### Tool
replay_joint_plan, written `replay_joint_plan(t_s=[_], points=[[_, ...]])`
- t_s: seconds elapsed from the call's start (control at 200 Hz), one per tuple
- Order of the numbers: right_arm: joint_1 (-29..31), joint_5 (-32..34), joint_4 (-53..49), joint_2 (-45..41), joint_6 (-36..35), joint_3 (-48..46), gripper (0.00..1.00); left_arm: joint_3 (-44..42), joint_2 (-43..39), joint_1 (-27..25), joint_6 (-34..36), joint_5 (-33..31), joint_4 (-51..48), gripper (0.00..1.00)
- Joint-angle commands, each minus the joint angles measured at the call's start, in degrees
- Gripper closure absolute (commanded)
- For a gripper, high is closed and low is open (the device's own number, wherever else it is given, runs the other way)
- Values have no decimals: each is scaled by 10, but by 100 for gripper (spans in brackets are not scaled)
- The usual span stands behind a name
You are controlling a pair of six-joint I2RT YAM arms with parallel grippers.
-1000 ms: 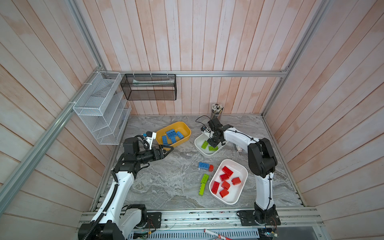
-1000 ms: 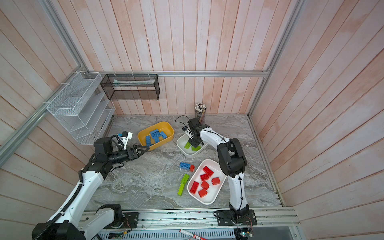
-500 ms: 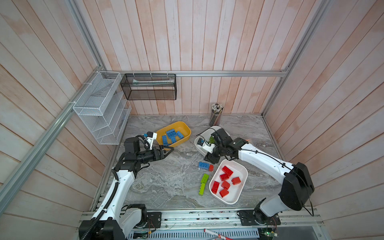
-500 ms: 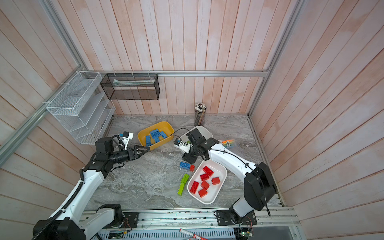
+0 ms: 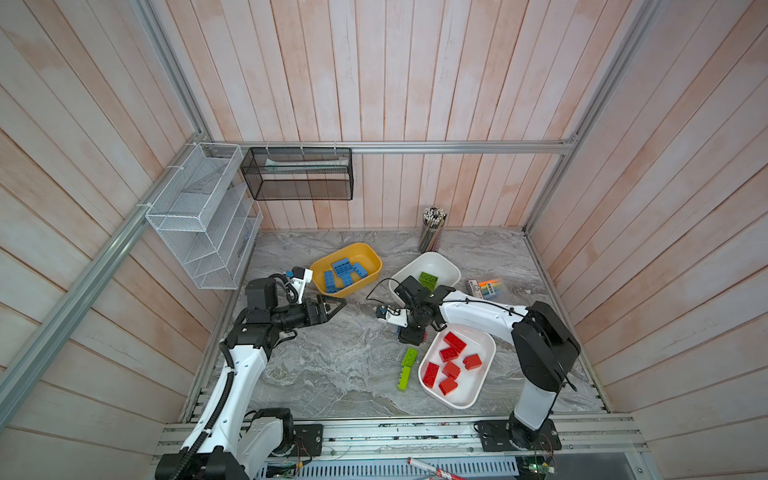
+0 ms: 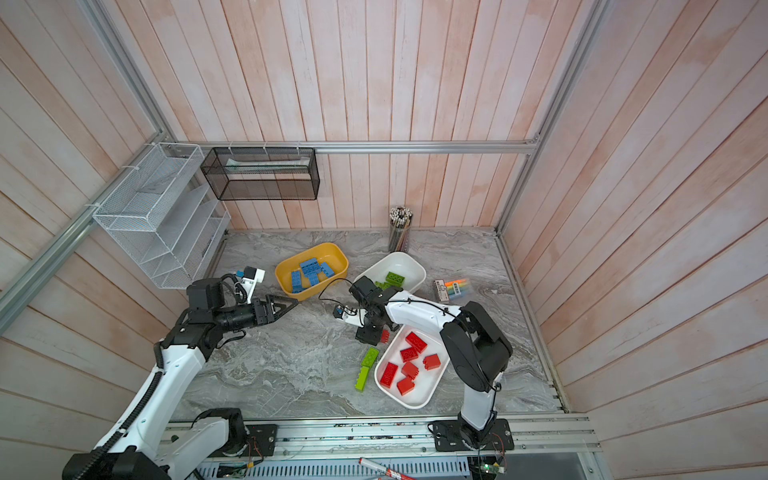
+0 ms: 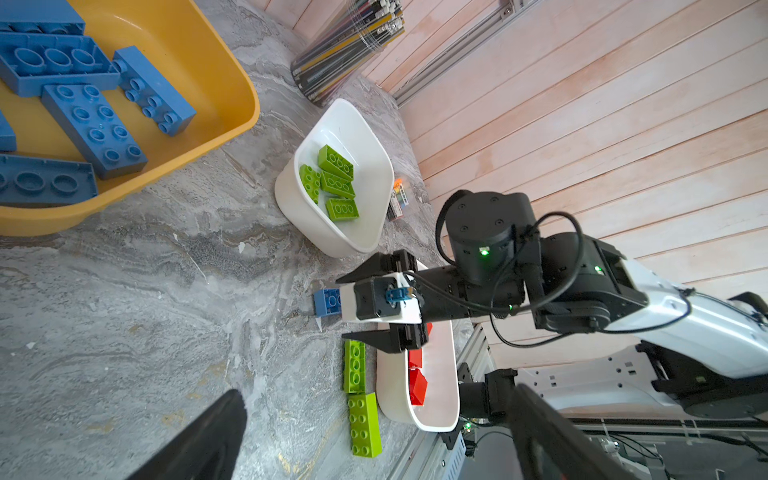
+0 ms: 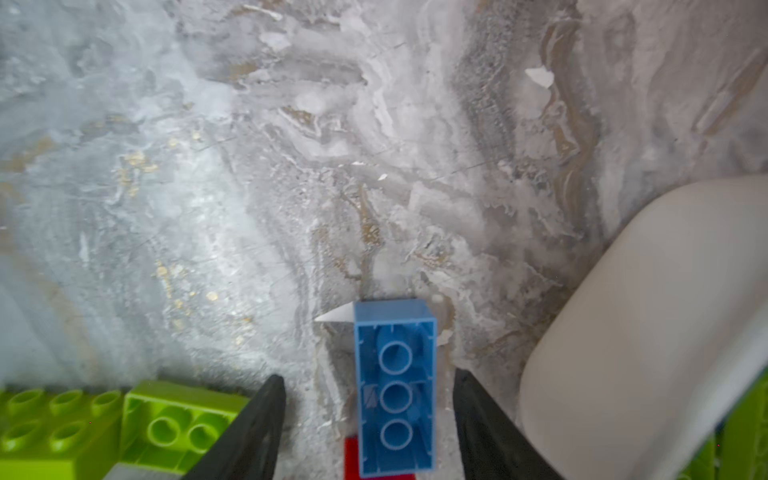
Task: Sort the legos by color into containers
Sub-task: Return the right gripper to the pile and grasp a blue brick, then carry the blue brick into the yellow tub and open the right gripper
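My right gripper (image 8: 368,375) stands open low over the table, one finger on each side of an upside-down blue lego (image 8: 395,386) and clear of it. A small red lego (image 8: 351,457) lies against that brick. In both top views the right gripper (image 5: 411,338) (image 6: 370,336) is beside the white container (image 5: 478,390) holding red legos (image 5: 453,353). Two green legos (image 5: 408,365) lie end to end on the table. The yellow container (image 5: 374,257) holds blue legos (image 5: 343,270). Another white container (image 5: 440,259) holds green legos (image 5: 428,279). My left gripper (image 5: 338,307) (image 7: 380,390) hovers open and empty by the yellow container.
A clear pencil cup (image 5: 432,230) stands at the back wall. A pack of coloured markers (image 5: 486,286) lies right of the white container with green legos. A white wire rack (image 5: 199,216) and a black mesh rack (image 5: 297,174) hang on the walls.
My right arm swung from the white container with green legos forward and down to the blue lego on the table, its jaws a little wider. The left arm has not moved.
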Motion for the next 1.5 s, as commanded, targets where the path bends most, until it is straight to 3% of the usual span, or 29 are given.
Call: replay_joint_plan(t_s=[0.0, 0.525, 0.61, 0.755, 0.875, 1.04, 1.29, 1.495], points=[[-4, 25, -2, 23, -19, 23, 36, 4, -8, 4, 22, -4, -16, 0], [-28, 0, -73, 78, -14, 47, 42, 2, -8, 5, 28, -2, -22, 0], [-28, -5, -77, 81, -13, 50, 48, 3, -9, 5, 29, -1, -24, 0], [-27, -23, -69, 72, -5, 62, 70, 6, -9, 5, 31, -3, -30, 0], [-24, -66, -56, 43, 11, 79, 76, 12, -8, 5, 35, -7, -37, 0], [-23, -115, -3, 6, 43, 103, 77, 33, -10, 7, 42, -34, -56, 0], [-27, -139, 104, 67, 98, 220, 77, 66, -19, 14, 49, -65, -89, 0], [-34, -112, 76, 189, 88, 391, 77, 70, -22, 18, 61, -73, -110, 0]])
